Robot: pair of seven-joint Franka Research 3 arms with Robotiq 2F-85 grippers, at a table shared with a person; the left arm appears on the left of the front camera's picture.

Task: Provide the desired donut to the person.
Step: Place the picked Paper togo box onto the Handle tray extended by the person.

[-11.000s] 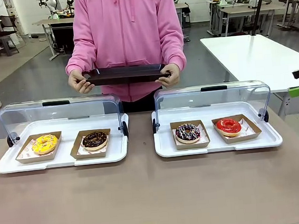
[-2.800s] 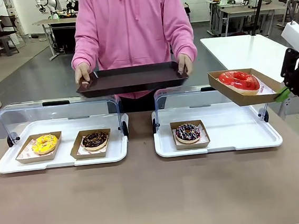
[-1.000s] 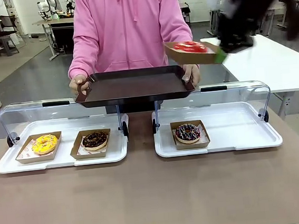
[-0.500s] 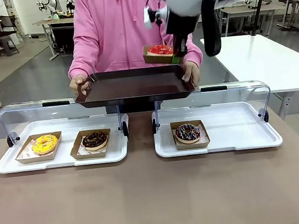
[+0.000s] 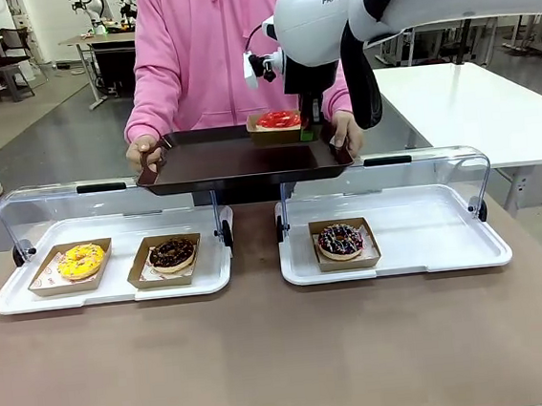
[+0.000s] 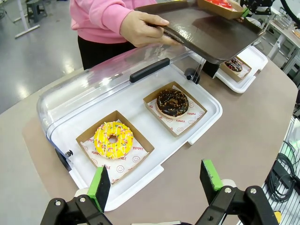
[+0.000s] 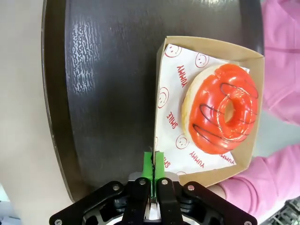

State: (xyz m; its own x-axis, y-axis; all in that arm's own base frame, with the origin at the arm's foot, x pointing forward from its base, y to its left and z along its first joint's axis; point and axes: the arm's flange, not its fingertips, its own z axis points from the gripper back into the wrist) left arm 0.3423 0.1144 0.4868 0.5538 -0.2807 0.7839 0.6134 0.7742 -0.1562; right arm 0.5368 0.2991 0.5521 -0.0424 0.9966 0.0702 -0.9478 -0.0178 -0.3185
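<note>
The person (image 5: 227, 44) in a pink hoodie holds a dark serving tray (image 5: 219, 160) with both hands at the far side of the table. My right gripper (image 5: 308, 128) is shut on the edge of a brown cardboard box (image 5: 266, 134) with a red glazed donut (image 5: 278, 119) in it, low over the tray's far right part. In the right wrist view the green pads (image 7: 148, 165) pinch the box wall, the red donut (image 7: 220, 115) lies on printed paper, and the dark tray (image 7: 108, 93) is underneath. Whether the box touches the tray I cannot tell. My left gripper (image 6: 154, 180) hangs open above the left display tray.
Two white display trays (image 5: 106, 288) (image 5: 429, 245) with raised clear lids stand on the brown table. The left one holds a yellow donut (image 5: 81, 261) and a chocolate donut (image 5: 171, 255), the right one a sprinkled donut (image 5: 340, 241). A white table (image 5: 472, 97) stands behind on the right.
My right arm has swung left and down, carrying the boxed red donut from the right display tray to just over the dark tray. The person's tray has come closer, and my left gripper has stayed still.
</note>
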